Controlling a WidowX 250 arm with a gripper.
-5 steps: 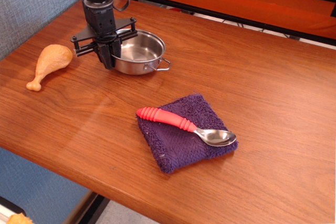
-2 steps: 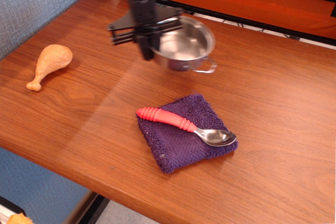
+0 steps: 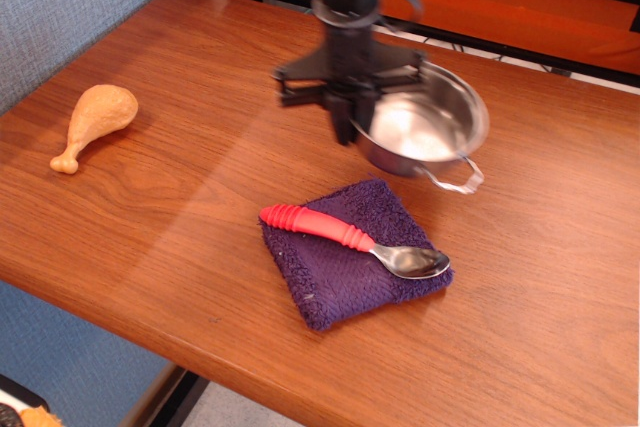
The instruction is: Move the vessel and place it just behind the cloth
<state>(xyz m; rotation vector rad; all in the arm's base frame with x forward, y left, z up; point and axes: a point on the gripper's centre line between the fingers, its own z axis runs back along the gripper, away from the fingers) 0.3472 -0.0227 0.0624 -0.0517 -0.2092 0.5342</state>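
The vessel [image 3: 425,127] is a small shiny steel pot with a wire loop handle. It hangs tilted above the table, just behind the cloth's far right corner. My gripper [image 3: 347,119] is shut on the pot's left rim and holds it up. The cloth [image 3: 345,257] is a dark purple square towel lying flat near the table's front. A metal spoon with a red handle [image 3: 345,239] lies across the cloth.
A toy chicken drumstick [image 3: 93,119] lies at the left of the wooden table [image 3: 540,227]. An orange and black frame [image 3: 520,7] runs along the back. A blue wall stands at the left.
My gripper has lifted the pot from the back left of the table and carried it right and forward, to just behind the cloth. The cloth, spoon and drumstick have not moved.
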